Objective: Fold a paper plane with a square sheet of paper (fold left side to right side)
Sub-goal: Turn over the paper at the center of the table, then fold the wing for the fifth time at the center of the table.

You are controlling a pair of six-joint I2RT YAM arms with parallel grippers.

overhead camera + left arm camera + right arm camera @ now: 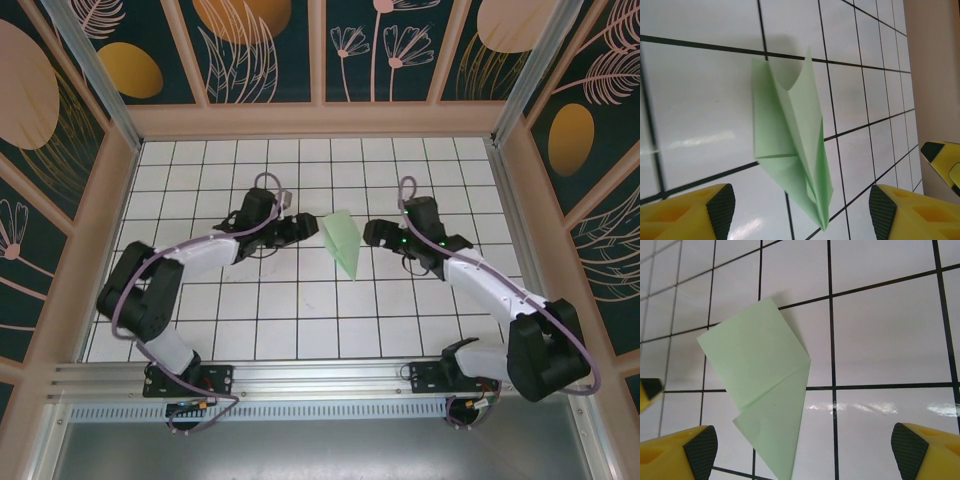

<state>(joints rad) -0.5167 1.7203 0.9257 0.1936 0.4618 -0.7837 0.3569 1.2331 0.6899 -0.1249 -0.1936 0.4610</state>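
The pale green paper plane (344,244) lies on the white grid table between both arms, its sharp tip toward the near side. In the left wrist view the paper plane (790,145) shows its centre ridge and an opening at the wide end. In the right wrist view the paper plane (762,390) shows flat folded flaps. My left gripper (303,228) stands open just left of it, the yellow fingers (695,212) wide apart, nothing between them but the plane's tip on the table. My right gripper (372,234) is open just right of it, fingers (920,450) clear of the paper.
Wooden walls (310,120) with dark floral panels enclose the grid table (300,310) on three sides. A metal rail (320,380) carrying the arm bases runs along the near edge.
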